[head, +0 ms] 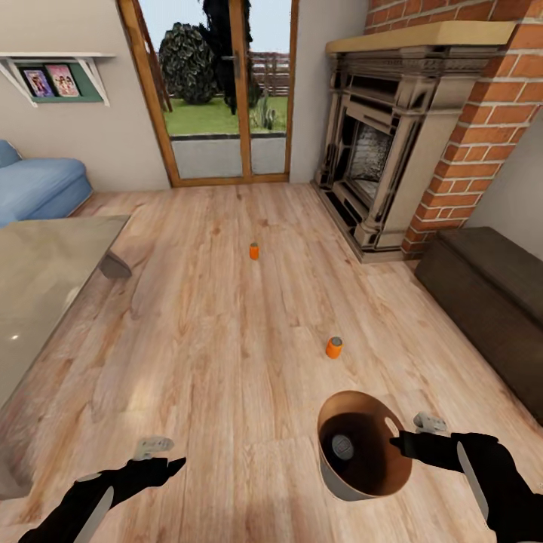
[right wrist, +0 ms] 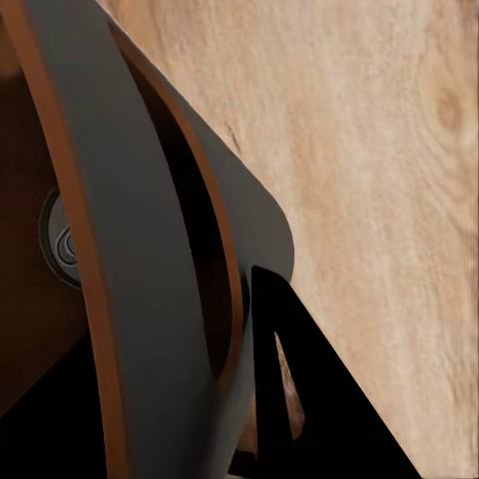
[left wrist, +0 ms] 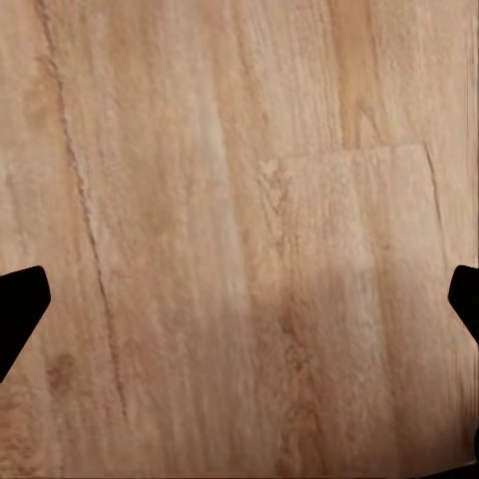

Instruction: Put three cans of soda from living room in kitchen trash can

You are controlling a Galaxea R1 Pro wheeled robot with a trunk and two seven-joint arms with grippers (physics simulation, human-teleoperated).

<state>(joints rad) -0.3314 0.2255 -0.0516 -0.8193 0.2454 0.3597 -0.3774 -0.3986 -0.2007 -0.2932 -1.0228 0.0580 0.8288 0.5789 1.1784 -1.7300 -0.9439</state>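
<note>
The right end effector (head: 398,443) is clamped on the rim of the trash can (head: 332,475), one finger inside the wall and one outside; the right wrist view shows a dark fingertip (right wrist: 299,399) pressed against the grey outer wall of the bin (right wrist: 150,299), right at the hand slot cut below the tan rim. The bin is held low over the pale plank floor (head: 226,339), tilted so its brown inside faces up, and a soda can (head: 343,446) lies at the bottom, silvery top showing; that same can top (right wrist: 58,239) peeks past the rim in the right wrist view. Its body colour can't be made out from here. Two orange cans remain on the floor: the nearer orange can (head: 334,347) stands just beyond the bin, and the farther orange can (head: 254,251) stands upright well apart from it, out toward the glass patio doors (head: 219,90). The left end effector (head: 162,458) hangs released over bare boards, its two black fingertips (left wrist: 20,309) spread wide in the left wrist view with nothing between them. To the left sits a grey glossy tabletop (head: 45,279) with the light blue sofa (head: 38,185) behind it. A brick fireplace (head: 392,143) stands at the right, with a dark low chest (head: 490,302) beside it.
</note>
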